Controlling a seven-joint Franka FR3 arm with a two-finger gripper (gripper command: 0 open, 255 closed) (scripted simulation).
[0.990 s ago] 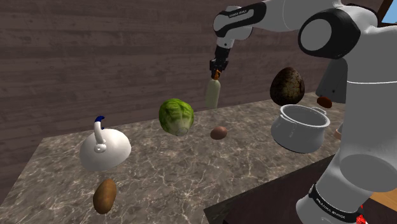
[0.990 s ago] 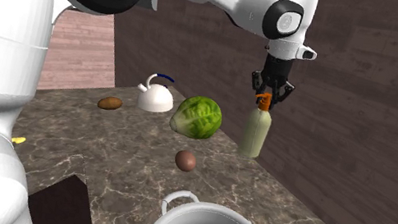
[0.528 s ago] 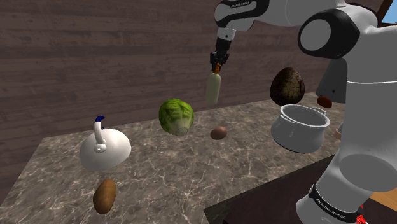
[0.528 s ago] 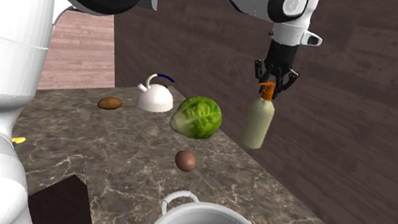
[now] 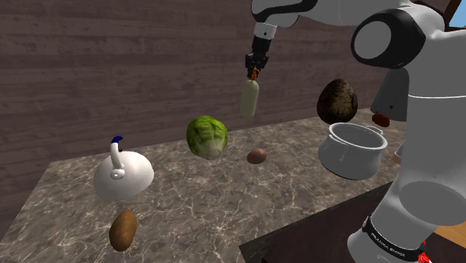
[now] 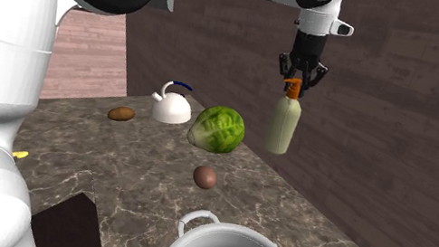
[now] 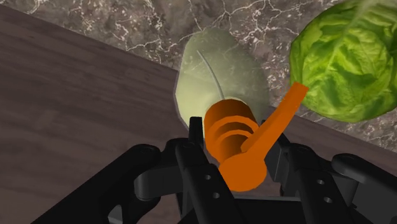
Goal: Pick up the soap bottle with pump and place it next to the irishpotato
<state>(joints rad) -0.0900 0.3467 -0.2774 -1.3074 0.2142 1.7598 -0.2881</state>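
Observation:
A pale green soap bottle (image 5: 249, 98) with an orange pump hangs in the air above the back edge of the marble counter (image 5: 202, 217). My gripper (image 5: 254, 72) is shut on the pump from above. In the second exterior view the bottle (image 6: 282, 127) dangles below the gripper (image 6: 293, 82), well clear of the counter. The wrist view has both fingers of the gripper (image 7: 234, 143) clasping the orange pump, with the bottle (image 7: 219, 73) below. An oblong brown potato (image 5: 123, 229) lies near the counter's front. A small round reddish-brown potato (image 5: 257, 155) lies mid-counter below the bottle.
A green lettuce head (image 5: 207, 137) sits toward the shoulder view's left of the bottle. A white kettle (image 5: 123, 174) stands farther left. A grey pot (image 5: 352, 149) and a dark speckled egg-shaped thing (image 5: 337, 101) are at the right. A wooden wall (image 5: 112, 67) backs the counter.
The gripper has risen with the soap bottle hanging from it. Nothing on the counter has moved.

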